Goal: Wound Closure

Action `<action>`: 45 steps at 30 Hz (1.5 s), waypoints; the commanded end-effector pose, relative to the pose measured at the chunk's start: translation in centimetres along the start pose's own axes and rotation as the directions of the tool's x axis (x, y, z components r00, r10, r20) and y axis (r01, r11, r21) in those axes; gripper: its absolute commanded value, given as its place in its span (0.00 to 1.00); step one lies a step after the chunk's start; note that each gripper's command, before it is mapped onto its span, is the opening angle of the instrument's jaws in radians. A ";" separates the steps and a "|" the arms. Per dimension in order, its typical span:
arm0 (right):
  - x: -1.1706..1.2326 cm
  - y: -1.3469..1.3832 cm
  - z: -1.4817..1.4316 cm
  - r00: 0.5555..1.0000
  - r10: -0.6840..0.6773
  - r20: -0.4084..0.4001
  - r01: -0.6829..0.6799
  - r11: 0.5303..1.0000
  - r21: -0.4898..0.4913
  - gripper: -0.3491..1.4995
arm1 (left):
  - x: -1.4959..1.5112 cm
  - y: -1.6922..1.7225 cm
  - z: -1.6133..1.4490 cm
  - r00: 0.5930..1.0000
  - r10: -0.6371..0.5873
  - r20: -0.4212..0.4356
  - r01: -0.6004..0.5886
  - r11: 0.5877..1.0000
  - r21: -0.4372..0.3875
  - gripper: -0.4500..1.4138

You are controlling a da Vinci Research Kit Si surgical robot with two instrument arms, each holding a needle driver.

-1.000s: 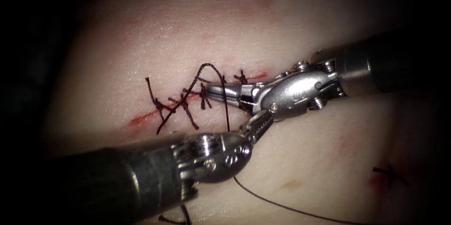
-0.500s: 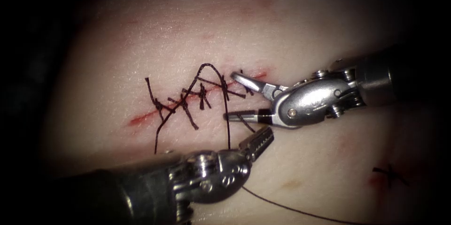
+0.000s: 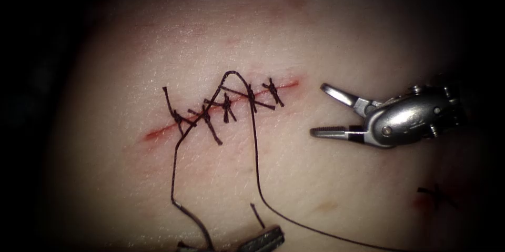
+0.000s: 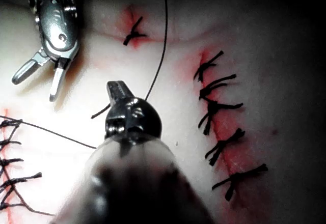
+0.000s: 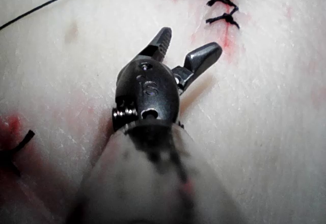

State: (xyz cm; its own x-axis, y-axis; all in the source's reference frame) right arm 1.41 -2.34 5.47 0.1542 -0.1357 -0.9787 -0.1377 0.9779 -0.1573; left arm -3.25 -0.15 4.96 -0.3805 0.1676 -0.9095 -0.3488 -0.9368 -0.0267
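Right end effector (image 3: 316, 110): jaws spread wide, grasping nothing. It hangs over bare tissue (image 3: 342, 194), to the right of the cut's (image 3: 158, 133) right end and apart from it. A second ago its jaws were clenched right at the stitches (image 3: 226, 107). Half a second ago they had parted there, and since then it has drawn back to the right. The right wrist view confirms the released jaws (image 5: 191, 39), with nothing between them.

Left end effector (image 3: 261, 240): we see just the tip at the lower edge of the endoscope view. It has dropped well down from where it sat a second ago, close under the right tool. In the left wrist view its jaws (image 4: 118, 89) look clenched. A short thread end reaches the tip, but we cannot tell whether it is pinched there. The same view shows the right tool's open jaws (image 4: 34, 89) beyond it.

Thread (image 3: 256, 152): it arches up from the stitch line, then runs down the tissue past the left tip and off to the lower right. A second strand drops from the left part of the stitches to the lower edge. Both strands now show more of their length than before.

Needle: we cannot tell where it lies.

Red fluid (image 3: 288, 83) lines the cut at both ends. A separate dark stitch (image 3: 435, 195) sits far to the lower right, as before.
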 end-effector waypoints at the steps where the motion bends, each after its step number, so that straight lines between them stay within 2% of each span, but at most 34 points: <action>1: -0.04 -0.10 0.00 1.000 -0.001 0.001 0.001 1.000 0.003 0.90 | -0.01 0.00 -0.05 1.000 0.005 -0.017 -0.005 1.000 -0.001 0.00; 3: -0.04 -0.12 -0.02 1.000 0.003 0.003 -0.003 1.000 0.003 0.89 | -0.01 -0.08 -0.31 1.000 0.002 -0.022 -0.002 1.000 0.021 0.00; 6: -0.04 -0.14 -0.02 1.000 0.006 0.004 -0.006 1.000 0.003 0.88 | -0.15 -0.22 -0.62 1.000 0.010 0.014 -0.011 0.997 0.074 0.00; 12: -0.05 -0.21 0.00 1.000 0.005 0.005 -0.005 1.000 0.000 0.87 | -0.59 -0.46 -0.96 0.998 0.022 0.058 -0.028 0.995 0.095 0.00; 15: -0.05 -0.22 0.01 1.000 0.010 0.007 -0.010 1.000 -0.001 0.87 | -0.85 -0.56 -0.96 0.996 0.033 0.079 -0.041 0.993 0.109 0.00; 21: -0.04 -0.27 0.01 1.000 0.006 0.015 -0.006 1.000 -0.006 0.86 | -1.33 -0.64 -0.82 0.997 -0.014 0.073 0.003 0.990 0.142 0.01; 25: -0.04 -0.31 -0.02 1.000 0.014 0.015 -0.014 1.000 -0.005 0.85 | -1.72 -0.60 -0.68 0.994 -0.059 0.092 0.043 0.985 0.167 0.10; 27: -0.04 -0.32 -0.02 1.000 0.014 0.015 -0.013 1.000 -0.005 0.84 | -1.82 -0.59 -0.65 0.993 -0.073 0.096 0.056 0.984 0.167 0.15; 32: -0.03 -0.34 -0.02 1.000 0.018 0.017 -0.018 1.000 -0.006 0.83 | -2.14 -0.65 -0.64 0.985 -0.090 0.150 0.062 0.981 0.185 0.17; 35: -0.03 -0.35 -0.03 1.000 0.017 0.020 -0.017 1.000 -0.008 0.83 | -2.32 -0.69 -0.68 0.978 -0.137 0.160 0.105 0.976 0.191 0.19; 36: -0.02 -0.36 -0.03 1.000 0.017 0.021 -0.017 1.000 -0.008 0.82 | -2.43 -0.68 -0.70 0.973 -0.157 0.171 0.126 0.976 0.179 0.23; 40: -0.01 -0.36 -0.03 0.999 0.023 0.022 -0.023 1.000 -0.008 0.81 | -2.54 -0.62 -0.75 0.959 -0.209 0.194 0.176 0.969 0.174 0.40; 42: -0.01 -0.36 -0.03 0.999 0.023 0.022 -0.023 1.000 -0.009 0.81 | -2.53 -0.57 -0.80 0.956 -0.219 0.195 0.186 0.967 0.176 0.45; 45: -0.01 -0.35 -0.03 0.999 0.024 0.023 -0.023 1.000 -0.009 0.81 | -2.46 -0.49 -0.89 0.954 -0.224 0.201 0.189 0.965 0.180 0.46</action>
State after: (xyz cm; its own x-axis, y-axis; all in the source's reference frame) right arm 1.38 -2.62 5.49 0.1755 -0.1094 -0.9784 -0.1528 0.9787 -0.1369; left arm -1.32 -0.41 6.70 -0.4585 0.4372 -0.7737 -0.5662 -0.8147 -0.1248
